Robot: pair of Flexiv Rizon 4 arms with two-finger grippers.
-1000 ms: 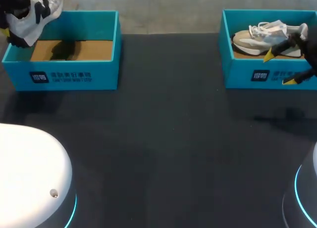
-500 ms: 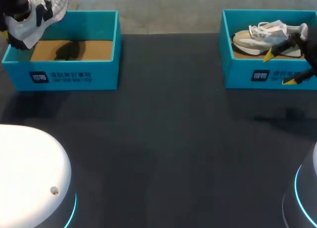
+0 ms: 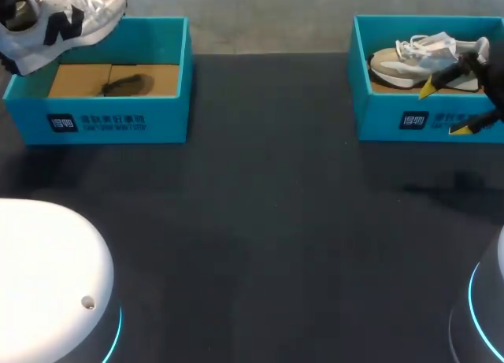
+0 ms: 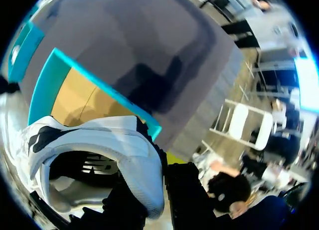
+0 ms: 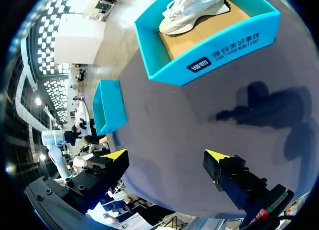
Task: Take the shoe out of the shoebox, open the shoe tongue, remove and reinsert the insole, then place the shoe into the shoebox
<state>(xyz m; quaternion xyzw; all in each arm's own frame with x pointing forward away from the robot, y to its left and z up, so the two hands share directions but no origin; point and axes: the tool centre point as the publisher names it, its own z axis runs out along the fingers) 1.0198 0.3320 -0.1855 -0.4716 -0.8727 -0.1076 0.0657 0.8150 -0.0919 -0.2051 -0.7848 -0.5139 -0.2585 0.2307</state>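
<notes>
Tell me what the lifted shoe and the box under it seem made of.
The lifted shoe: probably synthetic leather with mesh, judging by its smooth white panels and faint sheen. The box: likely cardboard, with matte teal walls and a bare brown floor with a seam.

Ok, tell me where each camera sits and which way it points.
Head view: above and behind, looking down on the table; right gripper near the right shoebox.
Left wrist view: on the left arm, looking past the left gripper, shut on the white shoe, down to the left shoebox.
Right wrist view: on the right arm, looking past the open right gripper at the right shoebox and beige shoe.
Shared: head and right wrist views both show that shoe.
</notes>
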